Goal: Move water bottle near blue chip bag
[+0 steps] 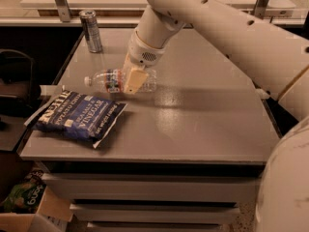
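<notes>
The water bottle [112, 81], a small clear ribbed plastic one with a white cap and a blue, red and white label band, lies on its side on the flat grey table [203, 115]. Its cap points left, toward the table's edge. The robot's cream-coloured two-finger gripper [133, 84] comes down over the bottle's middle, just right of the label, at the end of the thick white arm [222, 28] that reaches in from the upper right. Whether the claw is clamped on the bottle or merely set around it cannot be told from this angle.

The blue chip bag [79, 115], a flat dark navy crinkly packet with white lettering, lies at the front left of the table, just in front of the bottle and apart from it by a narrow strip of bare tabletop. A slim silver metal can [91, 30] stands upright at the back left, well apart from both.

By the look of it the carrying is all but done, as the bottle already lies close to the bag. The next move probably calls for a straight lift away, without rolling the bottle or nudging the bag.
</notes>
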Motion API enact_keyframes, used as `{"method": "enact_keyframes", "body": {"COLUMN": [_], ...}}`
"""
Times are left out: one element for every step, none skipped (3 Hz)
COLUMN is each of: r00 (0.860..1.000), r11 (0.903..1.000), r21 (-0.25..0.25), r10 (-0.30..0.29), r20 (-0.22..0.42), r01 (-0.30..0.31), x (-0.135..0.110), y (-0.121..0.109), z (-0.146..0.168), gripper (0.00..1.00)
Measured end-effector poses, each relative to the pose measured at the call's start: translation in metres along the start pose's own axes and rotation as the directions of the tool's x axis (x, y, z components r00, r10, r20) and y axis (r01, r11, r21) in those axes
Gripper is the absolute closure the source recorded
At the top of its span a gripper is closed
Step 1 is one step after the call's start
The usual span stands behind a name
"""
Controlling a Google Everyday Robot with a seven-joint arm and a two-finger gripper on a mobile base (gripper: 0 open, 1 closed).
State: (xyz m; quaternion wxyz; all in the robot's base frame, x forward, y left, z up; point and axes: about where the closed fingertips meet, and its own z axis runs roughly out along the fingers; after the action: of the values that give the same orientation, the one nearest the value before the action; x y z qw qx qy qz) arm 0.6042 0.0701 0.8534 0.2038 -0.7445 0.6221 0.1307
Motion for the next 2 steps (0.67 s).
{"method": "enact_keyframes", "body": {"r00": [0.999, 0.998], "r11": [0.9998, 0.9988], "r21": [-0.006, -0.012], "r10": [-0.021, -0.048], "r20": [0.025, 0.046], "r01": [0.021, 0.048], "x": [-0.0012, -0.0028], "y": [-0.0001, 0.0008], "z": [-0.0028, -0.0062], "gripper": [0.36, 0.13]}}
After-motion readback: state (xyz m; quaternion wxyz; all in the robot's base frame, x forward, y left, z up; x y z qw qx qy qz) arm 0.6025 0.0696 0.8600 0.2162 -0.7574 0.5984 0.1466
